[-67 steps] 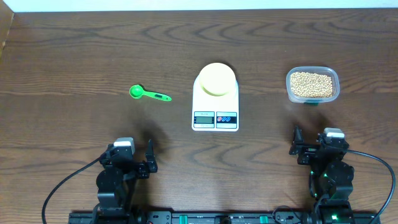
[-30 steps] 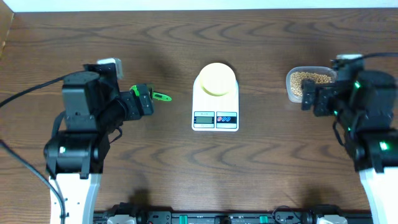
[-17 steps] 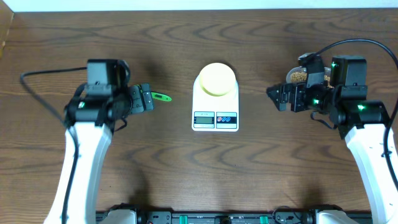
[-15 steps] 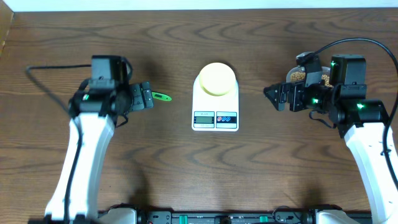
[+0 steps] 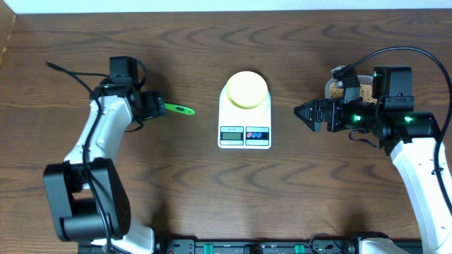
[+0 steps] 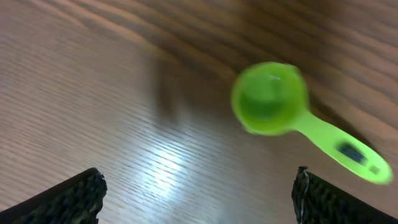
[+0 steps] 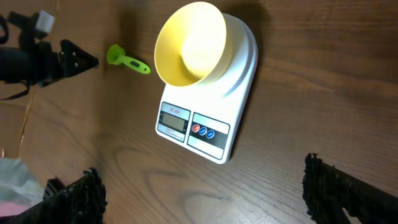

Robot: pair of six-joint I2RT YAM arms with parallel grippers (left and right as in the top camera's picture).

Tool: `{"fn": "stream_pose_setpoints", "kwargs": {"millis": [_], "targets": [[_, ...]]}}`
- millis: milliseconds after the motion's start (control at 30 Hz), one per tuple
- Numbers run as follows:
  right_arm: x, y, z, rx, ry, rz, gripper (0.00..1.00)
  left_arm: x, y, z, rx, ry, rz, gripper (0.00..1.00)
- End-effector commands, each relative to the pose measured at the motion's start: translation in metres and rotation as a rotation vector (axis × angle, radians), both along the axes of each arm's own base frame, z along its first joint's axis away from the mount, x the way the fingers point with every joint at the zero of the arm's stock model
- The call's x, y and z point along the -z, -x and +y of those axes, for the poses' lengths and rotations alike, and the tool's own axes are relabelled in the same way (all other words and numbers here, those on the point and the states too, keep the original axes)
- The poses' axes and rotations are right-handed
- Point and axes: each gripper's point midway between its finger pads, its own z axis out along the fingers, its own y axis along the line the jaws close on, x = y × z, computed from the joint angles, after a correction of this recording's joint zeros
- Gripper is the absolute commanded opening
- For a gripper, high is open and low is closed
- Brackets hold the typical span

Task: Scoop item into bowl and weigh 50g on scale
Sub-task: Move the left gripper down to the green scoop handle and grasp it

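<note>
Looking across the dark wooden worktop (image 5: 226, 204) from the far left of the scale (image 5: 245, 117), I first meet my left claw (image 6: 199, 196). Its wrist camera shows the two fingers spread wide at the bottom corners of a blurred picture, with nothing between them but bare wood. The green scoop (image 6: 270, 99) lies flat just ahead of those fingers, cup up and empty. From overhead the claw covers the cup end, and only the handle shows, pointing toward the scale. I cannot tell whether a finger touches the scoop.

The white scale sits in the middle, with the pale yellow bowl (image 5: 246, 89) upright on its round platform and empty. Its display and its red and blue buttons (image 7: 204, 130) face my side, but the reading is too small to make out.

Right of the scale, near it but clear of it, my right claw (image 5: 302, 113) points at its side, fingers wide apart and holding nothing. Farther right of the scale, the beans (image 5: 340, 87) lie in the clear tub (image 5: 329, 90), mostly hidden under that arm.
</note>
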Motion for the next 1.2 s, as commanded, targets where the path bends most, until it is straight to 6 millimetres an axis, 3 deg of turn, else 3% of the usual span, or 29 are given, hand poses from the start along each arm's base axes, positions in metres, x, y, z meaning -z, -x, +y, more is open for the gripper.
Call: {"fn": "stream_pose_setpoints", "kwargs": {"millis": [0,367,867,1167], "targets": [[-0.008,0.0,0.005,-0.015,-0.024,-0.009,0.99,0.006,-0.005,0.022,-0.069,-0.018,-0.009,0.98],[-0.008,0.0,0.005,-0.014,-0.024,-0.009,0.99,0.024,-0.026,0.033,-0.089,-0.022,-0.05,0.98],[-0.008,0.0,0.005,-0.006,-0.03,-0.001,0.99,0.05,-0.032,0.03,-0.07,-0.001,-0.03,1.0],[-0.008,0.0,0.005,-0.006,-0.029,-0.001,0.99,0.052,-0.043,0.022,-0.052,0.047,-0.069,0.65]]}}
